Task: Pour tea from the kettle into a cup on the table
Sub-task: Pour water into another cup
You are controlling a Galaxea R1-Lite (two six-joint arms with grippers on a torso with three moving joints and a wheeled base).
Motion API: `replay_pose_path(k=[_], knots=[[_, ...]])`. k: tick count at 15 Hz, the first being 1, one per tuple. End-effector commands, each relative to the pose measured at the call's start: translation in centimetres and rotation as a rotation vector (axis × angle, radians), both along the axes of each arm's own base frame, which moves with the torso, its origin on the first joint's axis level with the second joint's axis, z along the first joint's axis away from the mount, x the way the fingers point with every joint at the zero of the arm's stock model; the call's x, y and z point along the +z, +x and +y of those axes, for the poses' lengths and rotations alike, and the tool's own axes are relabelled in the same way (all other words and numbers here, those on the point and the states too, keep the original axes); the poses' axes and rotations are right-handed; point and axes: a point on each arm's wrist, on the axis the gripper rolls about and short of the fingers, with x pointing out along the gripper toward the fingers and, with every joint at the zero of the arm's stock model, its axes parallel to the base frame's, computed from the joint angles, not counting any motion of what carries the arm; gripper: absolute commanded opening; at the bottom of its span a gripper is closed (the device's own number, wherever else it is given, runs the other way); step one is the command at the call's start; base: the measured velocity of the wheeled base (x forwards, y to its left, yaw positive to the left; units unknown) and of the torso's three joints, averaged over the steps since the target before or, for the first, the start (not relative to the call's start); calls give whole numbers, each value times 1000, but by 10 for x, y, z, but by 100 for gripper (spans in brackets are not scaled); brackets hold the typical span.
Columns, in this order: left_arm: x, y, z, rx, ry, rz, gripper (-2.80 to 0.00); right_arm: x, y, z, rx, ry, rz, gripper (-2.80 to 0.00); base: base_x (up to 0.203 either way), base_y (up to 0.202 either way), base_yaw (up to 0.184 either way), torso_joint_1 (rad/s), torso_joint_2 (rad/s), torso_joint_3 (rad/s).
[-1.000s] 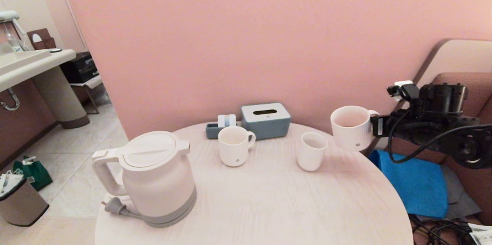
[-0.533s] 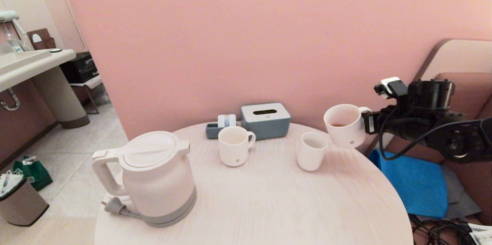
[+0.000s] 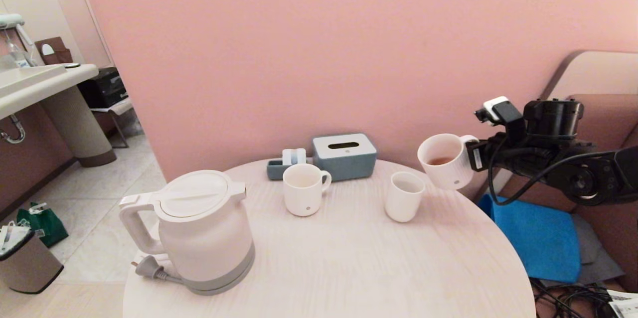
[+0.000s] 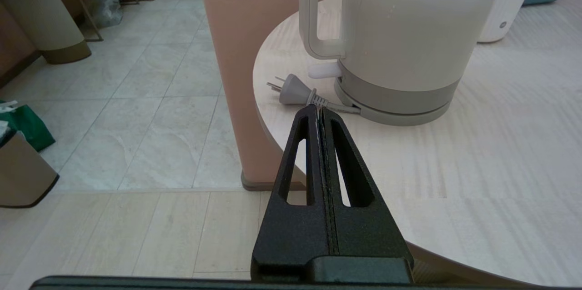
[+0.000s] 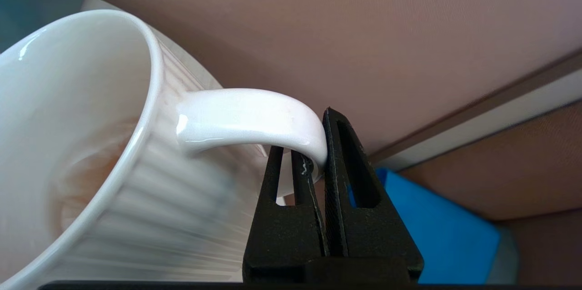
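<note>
The right claw [image 3: 473,154] pinches the handle of the cup [image 3: 443,161], holding it tilted in the air past the worktop's [image 3: 349,258] far right edge, a little tea [image 3: 439,161] pooled inside. The kettle [image 3: 199,231] stands at the near left edge. The left claw [image 4: 319,115], fingers pressed together, hangs near it, holding nothing

The right gripper [image 5: 317,162] is raised at the far right edge of the table, its black fingers clamped on the handle of the wide white ribbed cup [image 3: 442,161]. The left gripper [image 4: 319,110] is low by the near left side, fingers pressed together, holding nothing.
</note>
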Motion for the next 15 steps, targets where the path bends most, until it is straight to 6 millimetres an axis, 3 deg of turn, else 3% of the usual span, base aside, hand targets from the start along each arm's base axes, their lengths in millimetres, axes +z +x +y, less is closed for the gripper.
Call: replay_pose_path(k=[1,7,15], knots=[[0,0,0,1,0,2,-280,-1,3,1,7,-15,-3,-280,0,0,0,0,0,0],[0,0,0,1,0,2,-280,14,8,6,49,-78,36,-280,0,0,0,0,0,0],[0,0,0,1,0,2,-280,11,8,15,96,-163,42,-280,0,0,0,0,0,0]])
